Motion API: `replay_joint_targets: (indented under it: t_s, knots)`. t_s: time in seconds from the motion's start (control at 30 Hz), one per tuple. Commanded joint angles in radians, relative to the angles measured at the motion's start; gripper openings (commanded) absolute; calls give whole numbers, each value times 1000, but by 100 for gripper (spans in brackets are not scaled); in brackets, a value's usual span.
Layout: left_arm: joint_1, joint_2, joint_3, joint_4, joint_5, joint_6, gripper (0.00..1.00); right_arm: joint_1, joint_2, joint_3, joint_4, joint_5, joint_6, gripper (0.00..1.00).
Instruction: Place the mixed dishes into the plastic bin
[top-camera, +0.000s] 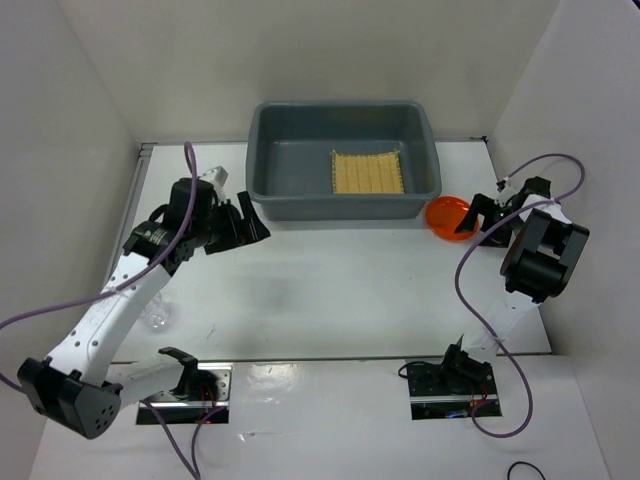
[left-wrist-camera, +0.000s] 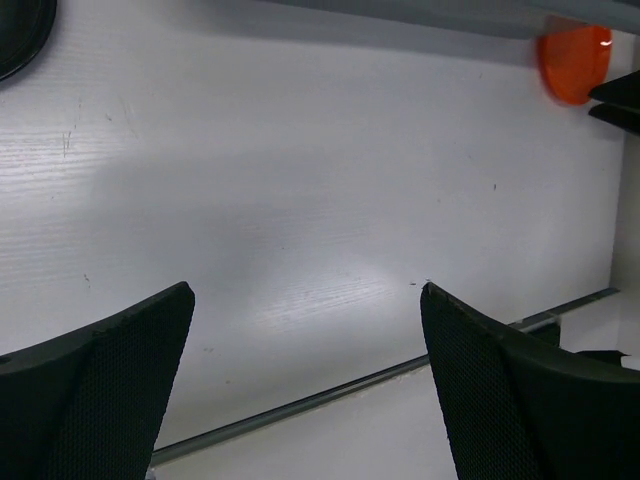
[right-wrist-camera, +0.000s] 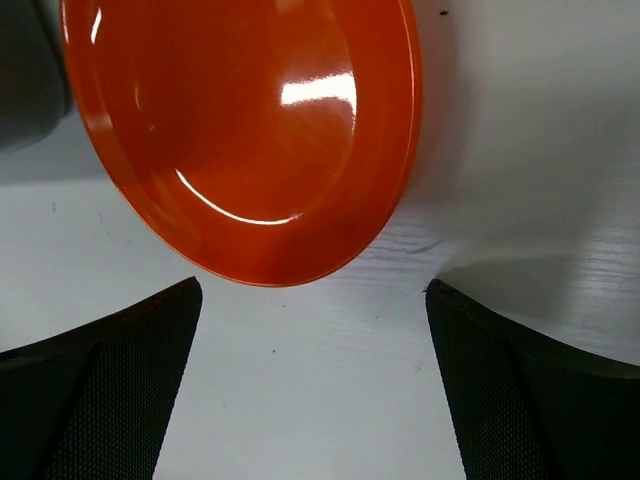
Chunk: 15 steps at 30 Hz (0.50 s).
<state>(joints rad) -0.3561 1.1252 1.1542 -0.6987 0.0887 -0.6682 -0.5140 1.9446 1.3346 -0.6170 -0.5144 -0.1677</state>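
No readable writing anywhere here tbh. The grey bin (top-camera: 340, 208), the orange plate (right-wrist-camera: 250, 130) and the woven mat (top-camera: 368, 172) all look plain, with no labels, brands or numbers I can make out in any view.

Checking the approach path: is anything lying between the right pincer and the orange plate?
Nothing. In the right wrist view, only bare white table separates the open right pincer from the orange plate.
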Motion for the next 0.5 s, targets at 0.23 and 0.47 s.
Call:
replay_joint_targets:
  t_s: [0.23, 0.47]
  knots:
    - [6, -120, -51, 7, 49, -47, 100, -14, 154, 92, 100, -98, 135, 98]
    - [16, -87, -31, -13, 62, -36, 100, -14, 264, 124, 126, -176, 169, 16]
